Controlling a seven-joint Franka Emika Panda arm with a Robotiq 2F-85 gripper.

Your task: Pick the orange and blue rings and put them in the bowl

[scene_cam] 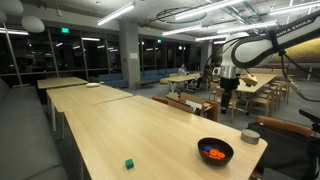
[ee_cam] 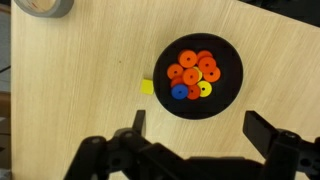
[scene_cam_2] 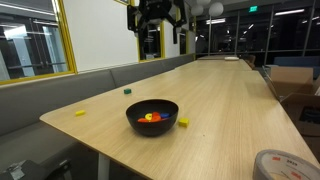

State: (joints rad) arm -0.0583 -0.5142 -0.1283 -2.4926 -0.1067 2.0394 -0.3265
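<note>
The arm point(scene_cam: 262, 45) hangs high; jaws wide apart, empty.

bowl point(scene_cam_2: 152, 130): orange rings point(scene_cam_2: 150, 118) inside | yellow block point(scene_cam_2: 183, 122): just beside bowl | green cube point(scene_cam_2: 128, 90): well apart

We see the bowl point(scene_cam_2: 152, 124) thrice: low across the counter point(scene_cam_2: 220, 110) in both exterior views, straight down from the wrist.
</note>
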